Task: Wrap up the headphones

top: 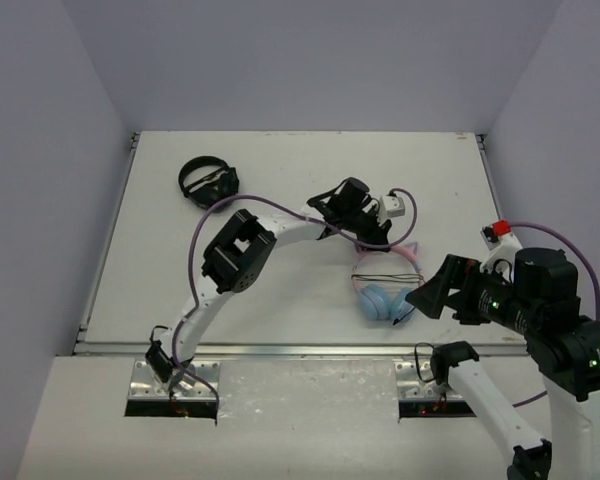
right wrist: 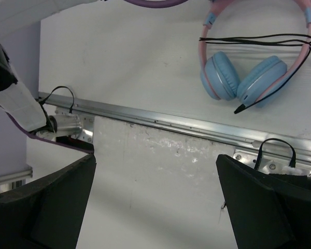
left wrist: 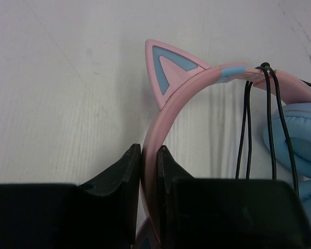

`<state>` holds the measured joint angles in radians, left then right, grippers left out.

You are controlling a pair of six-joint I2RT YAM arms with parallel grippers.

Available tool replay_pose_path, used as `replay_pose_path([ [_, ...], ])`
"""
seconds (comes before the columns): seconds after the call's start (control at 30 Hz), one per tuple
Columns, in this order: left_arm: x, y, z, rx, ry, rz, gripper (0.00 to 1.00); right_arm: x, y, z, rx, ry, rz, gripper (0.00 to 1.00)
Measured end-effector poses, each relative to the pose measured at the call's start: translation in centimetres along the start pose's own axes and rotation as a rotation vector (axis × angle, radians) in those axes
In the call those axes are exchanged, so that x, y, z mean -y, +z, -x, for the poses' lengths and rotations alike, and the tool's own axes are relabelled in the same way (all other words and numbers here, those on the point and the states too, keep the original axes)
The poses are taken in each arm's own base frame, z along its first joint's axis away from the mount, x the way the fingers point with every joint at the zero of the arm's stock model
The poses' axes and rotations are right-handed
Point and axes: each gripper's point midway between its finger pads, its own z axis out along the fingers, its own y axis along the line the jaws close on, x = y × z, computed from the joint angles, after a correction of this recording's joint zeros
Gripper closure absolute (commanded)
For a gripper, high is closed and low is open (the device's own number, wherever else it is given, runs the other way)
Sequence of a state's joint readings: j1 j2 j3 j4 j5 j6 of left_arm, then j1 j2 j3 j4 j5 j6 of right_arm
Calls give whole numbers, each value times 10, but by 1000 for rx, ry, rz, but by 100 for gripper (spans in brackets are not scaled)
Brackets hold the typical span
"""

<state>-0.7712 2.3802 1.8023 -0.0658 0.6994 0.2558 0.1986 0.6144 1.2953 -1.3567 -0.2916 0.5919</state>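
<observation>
One arm is at the headphones (top: pixel 385 292), which lie on the table (top: pixel 280 170) with the black cable (right wrist: pixel 254 40) looped across them. The left gripper (left wrist: pixel 150 155) pinches their pink headband (left wrist: pixel 163 114) just beside a cat ear (left wrist: pixel 168 67). The right gripper (right wrist: pixel 155 158) hangs high above the table, away from their ear cups (right wrist: pixel 220 75), jaws spread wide.

The left arm (top: pixel 208 300) rises from its base at the near edge, bends at a raised elbow and reaches out to the right toward the middle of the workspace, with its wrist angled down. The left gripper (left wrist: pixel 149 155) has its 2 black fingers pinched tight on the pink band of the headphones (top: pixel 383 301). The right arm (top: pixel 540 320) is folded back close to its base, wrist pointing left. The right gripper (right wrist: pixel 155 171) hangs with its 2 fingers spread wide, holding nothing.
</observation>
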Motion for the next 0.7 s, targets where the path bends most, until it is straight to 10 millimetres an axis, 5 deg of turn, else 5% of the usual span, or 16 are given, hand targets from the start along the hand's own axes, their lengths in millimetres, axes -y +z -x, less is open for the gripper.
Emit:
replay_pose_path([
  [0.2,-7,32,1,12,-34,-10,99,-1,-9,-5,32,13,14,1],
  [0.3,-10,41,0,21,-57,-12,88,-2,-12,-7,48,19,21,1],
  [0.47,-12,43,2,29,-90,-3,64,-3,-17,-10,69,20,33,1],
  [0.5,-13,43,4,32,-92,5,38,-3,-18,-10,71,19,35,1],
  [0.53,-15,42,7,38,-85,14,0,-3,-18,-11,72,19,37,1],
  [0.7,-27,33,29,61,-89,95,0,-1,-12,-17,40,26,38,1],
])
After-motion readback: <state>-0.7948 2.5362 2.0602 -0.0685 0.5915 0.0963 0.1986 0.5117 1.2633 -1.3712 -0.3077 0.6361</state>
